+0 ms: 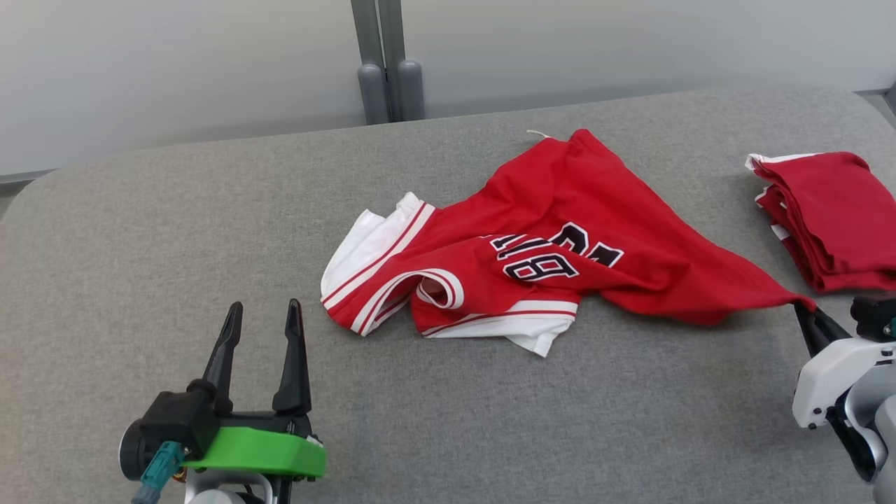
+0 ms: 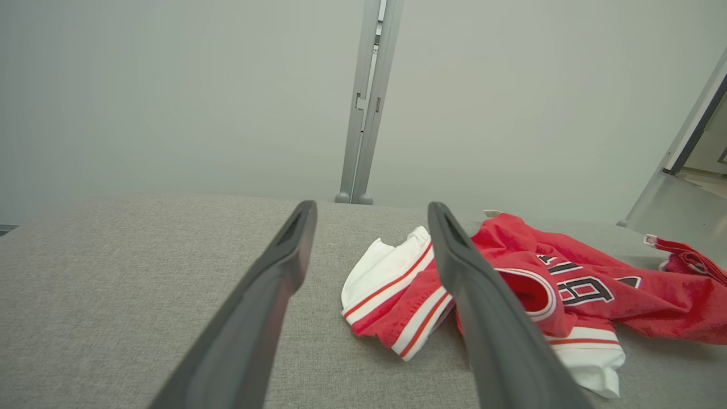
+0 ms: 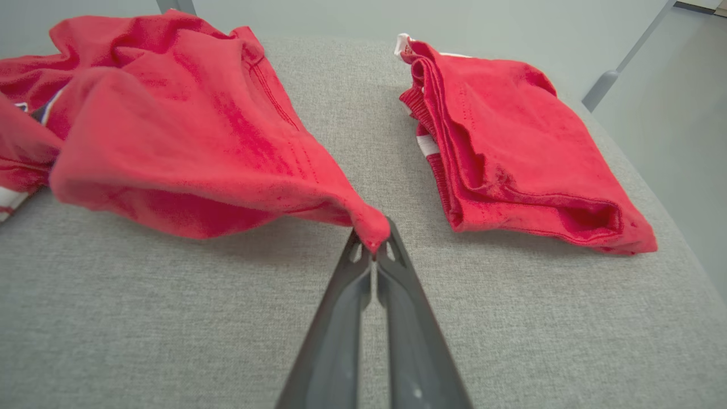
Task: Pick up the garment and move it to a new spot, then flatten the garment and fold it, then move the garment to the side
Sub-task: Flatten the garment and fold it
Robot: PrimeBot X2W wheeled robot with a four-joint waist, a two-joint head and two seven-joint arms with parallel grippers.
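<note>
Right gripper (image 3: 372, 249): you pinch one corner of the crumpled red-and-white jersey (image 1: 595, 203).
Left gripper (image 1: 264, 308): spread wide — near it.

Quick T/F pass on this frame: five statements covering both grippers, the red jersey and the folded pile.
1. The right gripper is shut on a corner of the red jersey. True.
2. The left gripper clamps the jersey's white-trimmed edge. False: it is open, holds nothing and sits apart from the cloth.
3. A folded red garment lies to the robot's right of the jersey. True.
4. The jersey lies flat and smoothed. False: it is crumpled and bunched.
5. The folded garment is stacked on the jersey. False: they are apart, with bare grey padded surface between them.
</note>
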